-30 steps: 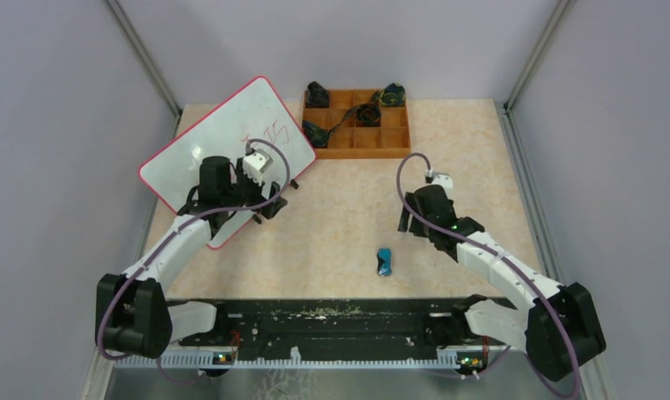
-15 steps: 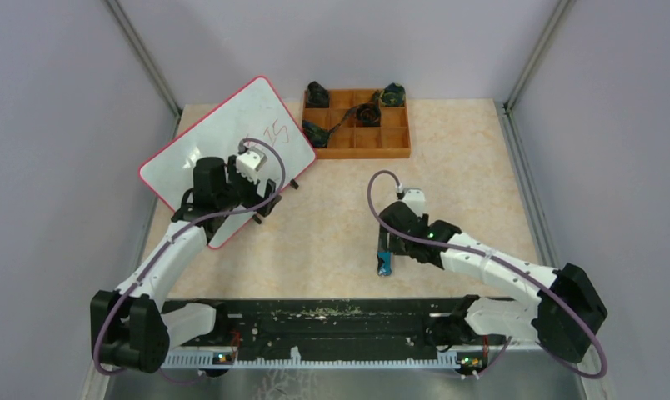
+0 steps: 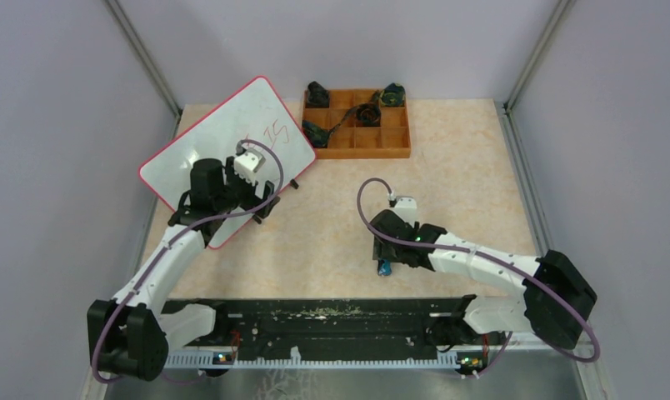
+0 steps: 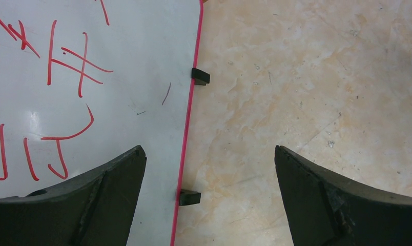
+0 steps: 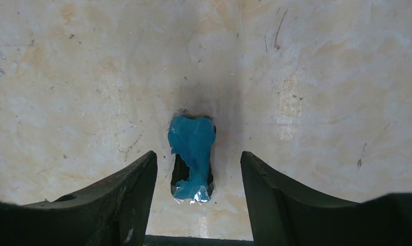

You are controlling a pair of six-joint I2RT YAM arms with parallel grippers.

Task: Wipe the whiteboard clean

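1. Found right pincer (image 5: 197, 156) down close to the table (image 3: 473, 167), with jaws open and set either side of a small crumpled blue object (image 5: 191, 138). Saw a gap between each finger and the object, so logged no grip.
2. Placed the blue object toward the near middle of the table, well apart from the whiteboard (image 3: 223, 125).
3. Found left pincer (image 4: 209, 149) spread wide with nothing in it. Saw it poised over the whiteboard's edge, with one finger above the white face and the other above bare table.
4. Located the whiteboard at the far left of the table, turned at an angle. Saw one corner close to the wooden tray (image 3: 357, 152); cannot tell whether touching.
5. Read red handwriting (image 4: 65, 56) on the board face, not wiped. Noted two small black feet (image 4: 200, 76) sticking out past the red rim.
6. Noted dark items in several of the tray's compartments, too small to identify.
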